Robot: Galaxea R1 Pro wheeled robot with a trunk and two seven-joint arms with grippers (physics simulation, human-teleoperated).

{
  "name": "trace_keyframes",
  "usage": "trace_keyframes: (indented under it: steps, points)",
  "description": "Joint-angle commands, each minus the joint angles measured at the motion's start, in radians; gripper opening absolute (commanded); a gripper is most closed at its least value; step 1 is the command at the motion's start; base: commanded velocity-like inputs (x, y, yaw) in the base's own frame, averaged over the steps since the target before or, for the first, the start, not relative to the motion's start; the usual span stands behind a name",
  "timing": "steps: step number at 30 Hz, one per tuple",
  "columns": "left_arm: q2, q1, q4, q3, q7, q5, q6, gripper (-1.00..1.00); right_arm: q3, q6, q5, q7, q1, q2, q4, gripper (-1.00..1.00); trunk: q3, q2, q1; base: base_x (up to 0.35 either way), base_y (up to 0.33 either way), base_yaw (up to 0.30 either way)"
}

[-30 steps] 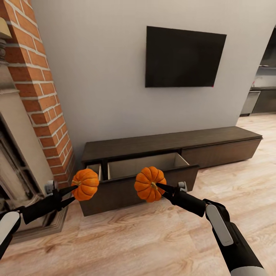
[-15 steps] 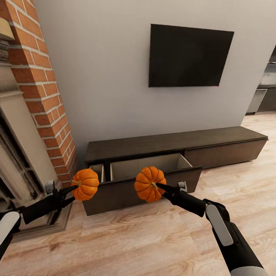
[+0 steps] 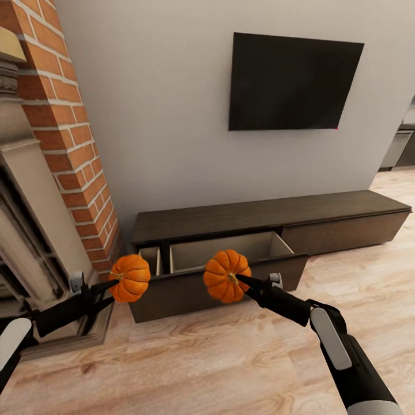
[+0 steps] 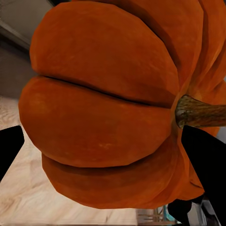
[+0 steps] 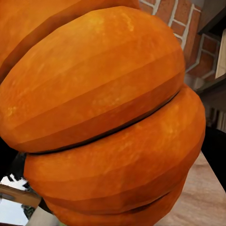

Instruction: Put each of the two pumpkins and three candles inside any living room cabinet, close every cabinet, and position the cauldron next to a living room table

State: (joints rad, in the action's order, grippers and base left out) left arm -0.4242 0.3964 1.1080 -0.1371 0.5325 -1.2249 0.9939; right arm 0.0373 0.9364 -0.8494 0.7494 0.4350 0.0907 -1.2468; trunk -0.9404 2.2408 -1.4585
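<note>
Holding one pumpkin per arm, both in the air in front of the cabinet (image 3: 242, 219). Left gripper (image 3: 113, 285) clamped on the left pumpkin (image 3: 130, 278) at 8 o'clock in head view; the left wrist camera has its ribs and stem (image 4: 200, 110) close up. Right gripper (image 3: 238, 279) clamped on the right pumpkin (image 3: 227, 276), near center, stem facing the gripper. Open drawer (image 3: 230, 253) sits just behind the two pumpkins, pale interior with a divider toward its left end; the other cabinet front at 3 o'clock is shut. Brick column (image 3: 69, 138) and fireplace surround (image 3: 23, 230) at 9 o'clock. TV (image 3: 294, 82) on the wall at 1 o'clock. Wood floor (image 3: 219, 357) below.
</note>
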Motion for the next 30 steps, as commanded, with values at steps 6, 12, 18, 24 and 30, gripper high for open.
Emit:
trace_keyframes:
  steps: [6,12,18,24,30]
  points:
    - [0.001,0.001,0.0,0.013,0.004,0.002,0.005,-1.0,0.038,0.005,0.0,0.004,0.0,0.0,0.007,-1.0,0.008,-0.042,0.023,0.0,0.0,0.069]
    - [0.003,0.001,0.0,0.014,0.004,0.002,0.005,-1.0,0.041,0.004,-0.001,0.005,0.0,0.0,0.01,-1.0,0.017,-0.084,0.046,0.0,0.0,0.069]
    - [0.003,0.001,0.0,0.013,0.004,0.002,0.005,-1.0,0.041,0.004,-0.002,0.005,0.0,0.0,0.02,-1.0,0.02,-0.112,0.062,0.0,0.0,0.069]
    - [0.001,0.0,-0.001,0.009,0.004,-0.006,0.005,-1.0,0.041,0.004,-0.002,0.005,0.0,0.0,0.021,-1.0,0.013,-0.112,0.062,0.0,0.0,0.049]
    - [0.0,-0.001,0.006,0.008,0.003,-0.006,0.003,-1.0,0.041,0.004,-0.001,0.005,0.0,0.0,0.021,-1.0,0.013,-0.112,0.062,0.0,-0.127,-0.055]
